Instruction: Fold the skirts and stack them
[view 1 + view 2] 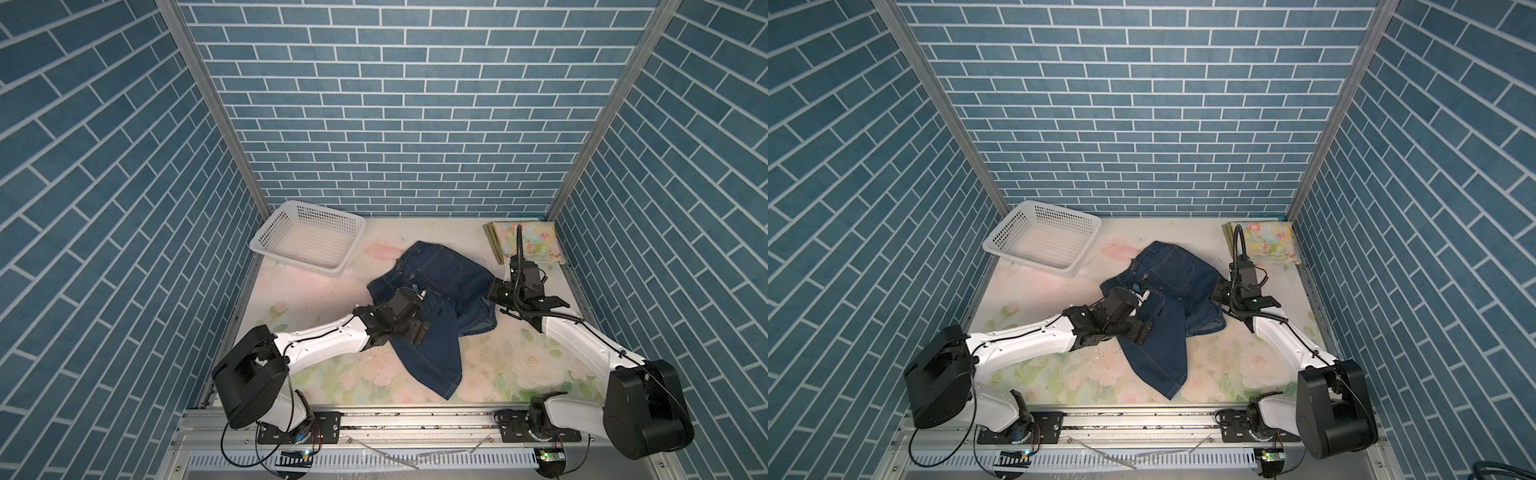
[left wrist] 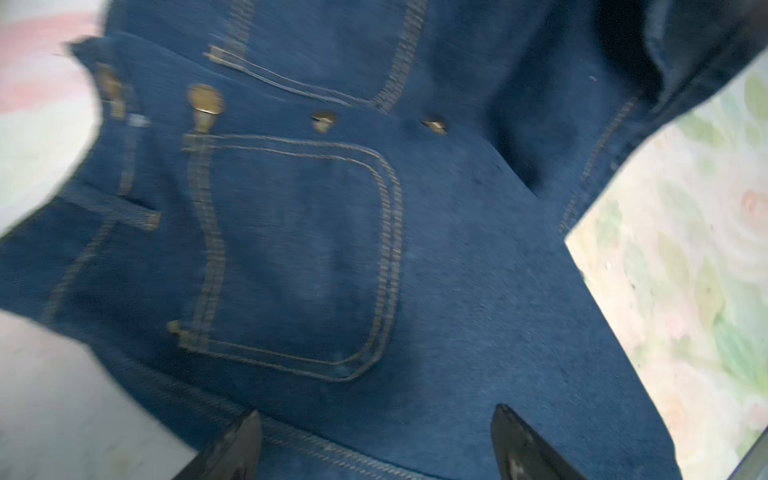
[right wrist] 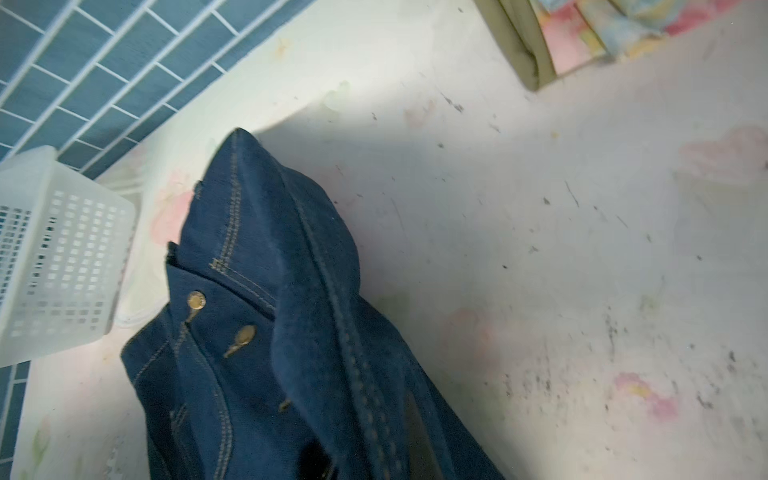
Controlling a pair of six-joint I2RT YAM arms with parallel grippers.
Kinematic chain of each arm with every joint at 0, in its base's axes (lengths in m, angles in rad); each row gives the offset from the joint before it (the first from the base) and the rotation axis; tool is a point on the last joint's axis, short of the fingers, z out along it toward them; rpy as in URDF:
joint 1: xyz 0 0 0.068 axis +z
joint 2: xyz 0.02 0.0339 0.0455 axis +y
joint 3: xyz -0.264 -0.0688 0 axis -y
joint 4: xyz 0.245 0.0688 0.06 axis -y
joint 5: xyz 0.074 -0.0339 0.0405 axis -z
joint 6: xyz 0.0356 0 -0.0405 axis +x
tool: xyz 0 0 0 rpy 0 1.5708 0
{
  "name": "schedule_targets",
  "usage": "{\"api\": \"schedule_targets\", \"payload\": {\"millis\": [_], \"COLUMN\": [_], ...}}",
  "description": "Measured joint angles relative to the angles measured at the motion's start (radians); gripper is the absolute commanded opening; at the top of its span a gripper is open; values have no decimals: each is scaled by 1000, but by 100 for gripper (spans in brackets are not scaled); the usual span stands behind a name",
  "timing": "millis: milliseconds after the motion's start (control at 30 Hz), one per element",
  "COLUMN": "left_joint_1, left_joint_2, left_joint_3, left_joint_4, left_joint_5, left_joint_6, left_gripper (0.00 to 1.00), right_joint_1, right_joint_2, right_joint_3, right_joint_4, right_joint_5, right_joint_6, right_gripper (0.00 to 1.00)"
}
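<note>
The dark blue denim skirt (image 1: 440, 274) (image 1: 1173, 270) lies crumpled mid-table, one panel trailing toward the front edge. My left gripper (image 1: 417, 292) (image 2: 376, 415) is open just over its pocket and waistband area (image 2: 291, 249), with nothing between the fingers. My right gripper (image 1: 489, 289) (image 3: 370, 457) is shut on the denim skirt's right edge, and cloth (image 3: 257, 332) rises in a ridge from the grip. At the back right corner the floral skirt (image 1: 530, 241) (image 3: 602, 33) lies folded on top of the folded olive-green skirt (image 1: 493, 245) (image 3: 519, 45).
A white perforated basket (image 1: 266, 232) (image 1: 1003, 239) (image 3: 62, 257) sits tilted at the back left, close to the denim's far corner. Blue brick walls close in the table on three sides. The arm bases stand on a metal rail (image 1: 415, 415) along the front edge.
</note>
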Motion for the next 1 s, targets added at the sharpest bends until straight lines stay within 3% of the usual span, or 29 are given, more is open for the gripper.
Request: {"api": "schedule_targets", "payload": {"millis": [300,733,900,967,1000], "left_joint_1": [-181,-363,-425,-439,-445], "left_joint_2": [145,152,228,256,268], "left_joint_3": [2,7,84,104,111], "left_joint_4": [34,53,20,7,2], "left_joint_5": [-27,-11,-22,-27,-31], "left_joint_6": [47,54,63,63,62], "left_gripper": [88,90,91,86,77], "right_joint_1": [-60,-90,-93,-95,-96], "right_joint_2": [0,18,18,18,17], "right_joint_3": [-37,-37,-37,-37,-37], "right_joint_4": [26,28,28,28,28], "right_joint_5": [-13,-16,-16,-16,-16], "right_joint_6": [38,40,40,40,40], "right_gripper": [0,0,0,0,0]}}
